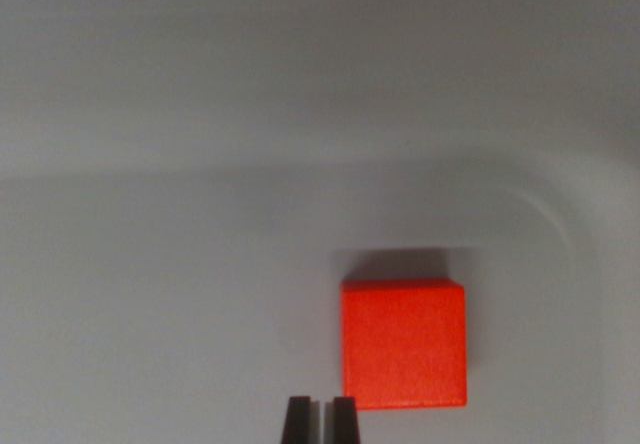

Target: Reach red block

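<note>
The pincer (320, 416) enters at the bottom edge of the wrist view, and only the tips of its two dark fingers (297, 420) show; everything below them, the knuckles and the body of the tool, is cut off by the frame. The two tips stand upright and side by side with only a thin sliver of pale surface between them, so the pincer is clenched and grips nothing. Just beyond the tip on the wrist view's right, and a little further up the picture, sits the red block (404, 344). Its lower corner on the wrist view's left lies right beside that fingertip, but whether the two touch or the finger merely hangs in front of the block cannot be told from this angle. The block is a bright orange-red, squarish, with sharp straight edges and a flat, evenly coloured top face; its side walls are hardly visible. A soft dark shadow lies along its far edge. Around it spreads a plain pale grey surface (160, 304). Further out, a faint curved band of shade crosses the picture and bends downward on the wrist view's right; what it is cannot be made out.
</note>
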